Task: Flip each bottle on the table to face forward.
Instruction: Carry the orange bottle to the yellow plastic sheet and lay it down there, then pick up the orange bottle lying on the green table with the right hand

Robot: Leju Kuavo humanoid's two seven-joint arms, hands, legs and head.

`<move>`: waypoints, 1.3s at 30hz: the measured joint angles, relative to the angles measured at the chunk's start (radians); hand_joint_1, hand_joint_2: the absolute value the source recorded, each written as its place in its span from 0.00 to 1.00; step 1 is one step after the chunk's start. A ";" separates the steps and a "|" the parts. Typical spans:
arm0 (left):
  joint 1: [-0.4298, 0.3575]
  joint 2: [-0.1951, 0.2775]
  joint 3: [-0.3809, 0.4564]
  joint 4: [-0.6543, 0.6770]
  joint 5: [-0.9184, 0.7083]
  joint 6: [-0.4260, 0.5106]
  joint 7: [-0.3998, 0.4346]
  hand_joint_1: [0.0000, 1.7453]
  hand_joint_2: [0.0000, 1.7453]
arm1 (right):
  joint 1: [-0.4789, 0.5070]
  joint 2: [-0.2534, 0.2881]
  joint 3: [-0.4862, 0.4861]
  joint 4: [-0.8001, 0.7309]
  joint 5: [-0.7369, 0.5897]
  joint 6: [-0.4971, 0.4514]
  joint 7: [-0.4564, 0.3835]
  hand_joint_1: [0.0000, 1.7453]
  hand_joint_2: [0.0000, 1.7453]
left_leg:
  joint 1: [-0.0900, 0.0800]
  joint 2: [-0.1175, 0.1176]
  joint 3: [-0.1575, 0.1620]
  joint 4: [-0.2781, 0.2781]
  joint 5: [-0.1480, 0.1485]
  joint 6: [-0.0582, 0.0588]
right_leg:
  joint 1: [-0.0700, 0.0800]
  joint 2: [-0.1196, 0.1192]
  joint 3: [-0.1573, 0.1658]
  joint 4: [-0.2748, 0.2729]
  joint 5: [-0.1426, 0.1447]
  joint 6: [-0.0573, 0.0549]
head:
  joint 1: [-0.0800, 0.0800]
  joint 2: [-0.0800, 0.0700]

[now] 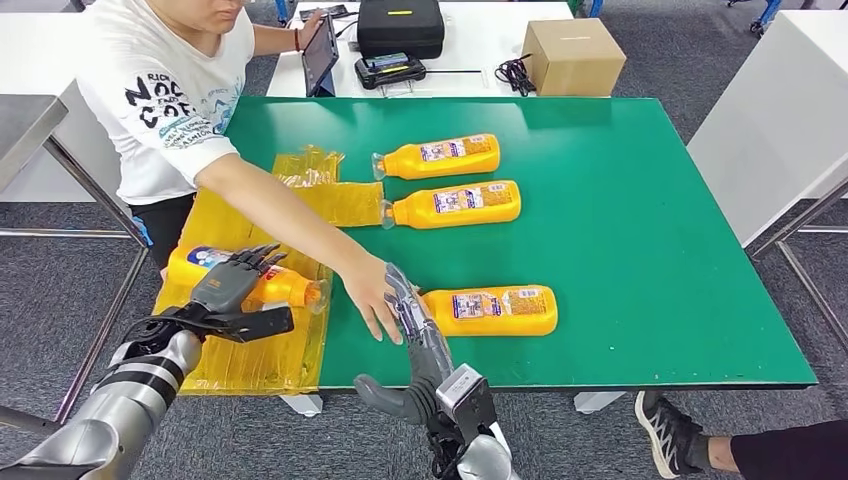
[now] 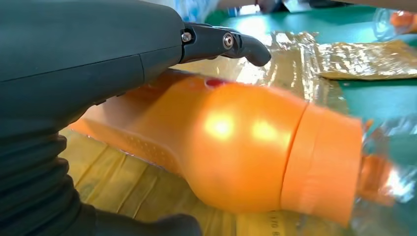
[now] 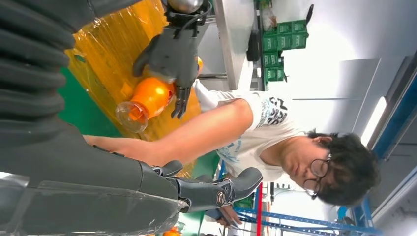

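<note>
My left hand (image 1: pixel 232 283) is open over a bottle (image 1: pixel 275 287) beside the person's arm (image 1: pixel 290 212) (my right hand's (image 1: pixel 410 310) grip unclear), so turning could strike it.

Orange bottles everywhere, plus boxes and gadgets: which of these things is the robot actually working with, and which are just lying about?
Part of the job:
- four orange plastic bottles: one under the left hand, one by the right hand, two farther back

Just lying about:
- yellow plastic wrap
- brown cardboard box
- black case
- tablet
</note>
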 joint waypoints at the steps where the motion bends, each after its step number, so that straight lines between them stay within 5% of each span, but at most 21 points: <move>1: -0.003 0.003 0.000 0.000 0.020 -0.026 -0.006 0.00 0.00 | 0.000 0.001 -0.001 0.002 -0.002 -0.001 0.002 0.00 1.00 | 0.000 0.000 0.001 0.000 0.000 0.000 | 0.000 0.000 0.001 0.000 0.000 0.000 | 0.000 0.000; 24: 0.017 0.062 -0.014 -0.060 0.260 -0.207 -0.055 0.00 0.00 | 0.001 0.013 -0.032 0.034 -0.020 -0.013 0.010 0.00 1.00 | 0.000 0.000 0.008 0.000 0.002 -0.002 | 0.000 0.000 0.007 0.000 0.000 -0.001 | 0.000 0.000; 39: 0.103 0.061 -0.015 -0.198 0.457 -0.195 -0.122 0.00 0.00 | -0.002 0.014 -0.032 0.064 -0.023 -0.014 0.014 0.00 1.00 | 0.000 0.000 -0.001 0.000 0.002 -0.002 | 0.000 0.000 -0.002 0.000 0.000 0.000 | 0.000 0.000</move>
